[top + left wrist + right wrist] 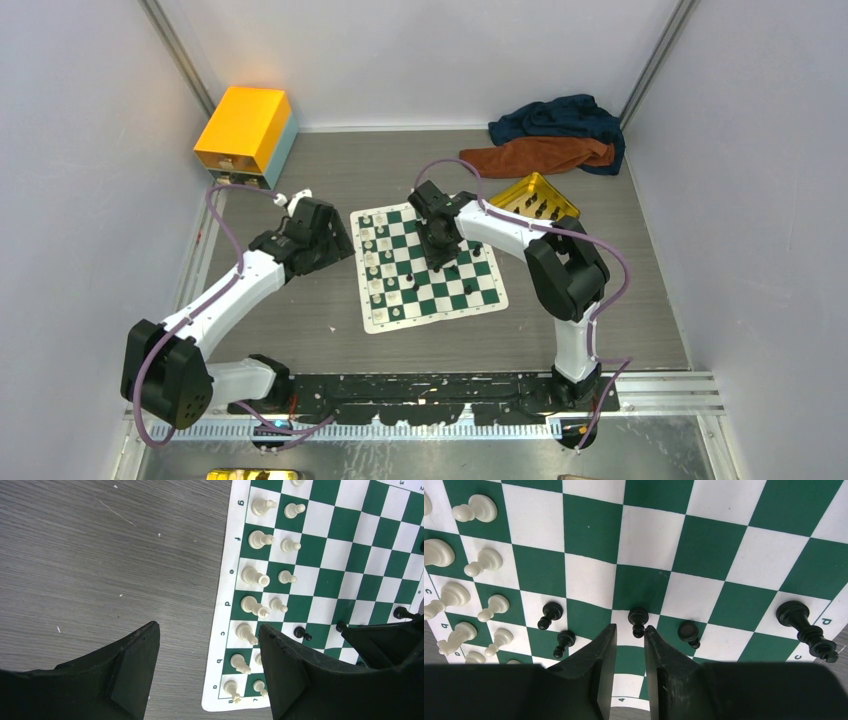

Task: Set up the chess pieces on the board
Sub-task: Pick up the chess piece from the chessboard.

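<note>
Seen from overhead, the board (430, 268) lies slightly askew on the grey counter (330, 170) between the two arms. Only this view takes in the gold tin (537, 196), turned cornerwise just beyond the board's far right corner and holding small dark things too small to name. It also shows the yellow-topped box (245, 128) at the far left and the heap of blue and orange cloths (555, 135) at the far right. The left wrist view best resolves the cream-white chess pieces (254, 575), which stand in two files along the board's left edge, taller figures outermost and pawns inside. The white border beside them carries the printed letters a to g. The left hand (209, 630) hangs over the counter at that border, its fingers well apart with nothing between them. The right wrist view shows the black pieces (550, 615) most closely: four small ones, three upright and one tipped over, on squares near the border at the bottom of that view, and one taller figure (804, 622) by a border marked "d". A "4" is printed on the bottom border. The right hand (629, 630) is low over the board, its fingers a narrow gap apart and gripping nothing. The tips flank the head of one black pawn (638, 617), and contact cannot be made out.
</note>
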{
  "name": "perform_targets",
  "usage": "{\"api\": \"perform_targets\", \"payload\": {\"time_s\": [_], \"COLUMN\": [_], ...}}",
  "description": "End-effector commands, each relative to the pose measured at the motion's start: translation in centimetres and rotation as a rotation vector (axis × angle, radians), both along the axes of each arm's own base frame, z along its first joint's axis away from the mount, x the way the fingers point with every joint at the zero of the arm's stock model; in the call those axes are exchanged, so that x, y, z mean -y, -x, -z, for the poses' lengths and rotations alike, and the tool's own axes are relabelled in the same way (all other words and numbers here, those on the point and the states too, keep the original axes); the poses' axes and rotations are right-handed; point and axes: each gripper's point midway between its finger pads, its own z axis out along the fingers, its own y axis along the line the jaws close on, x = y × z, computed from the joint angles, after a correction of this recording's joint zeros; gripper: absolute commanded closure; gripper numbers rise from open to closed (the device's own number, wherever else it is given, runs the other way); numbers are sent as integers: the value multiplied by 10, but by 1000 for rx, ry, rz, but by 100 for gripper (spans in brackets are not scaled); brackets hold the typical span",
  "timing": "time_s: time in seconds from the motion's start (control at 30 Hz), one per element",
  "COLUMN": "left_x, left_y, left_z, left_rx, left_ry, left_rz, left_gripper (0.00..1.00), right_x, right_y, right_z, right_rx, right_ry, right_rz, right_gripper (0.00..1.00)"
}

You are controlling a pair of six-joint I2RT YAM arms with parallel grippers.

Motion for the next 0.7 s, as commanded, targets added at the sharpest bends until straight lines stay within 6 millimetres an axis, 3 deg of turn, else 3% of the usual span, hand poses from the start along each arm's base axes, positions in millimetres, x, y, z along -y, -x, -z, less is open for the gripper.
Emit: {"api": "perform_targets", "payload": {"time_s": [0.0, 0.43, 0.67], "left_x": [-1, 0, 1], "left_y": [-8, -11, -12], "left_z": [-3, -1, 1], "left_rx": [32, 26, 21], "left_ry": [-6, -8, -10], "left_rz": [-3, -1, 3], "left_gripper": [27, 27, 27], "right_x": [-8, -7, -5], "right_y": [-4, -4, -5], "right_z": [-1, 4, 6], "right_rx": [14, 4, 0], "right_ry": [-29, -28, -21], "right_rz": [-1, 0, 5], "right_gripper": [68, 69, 79]}}
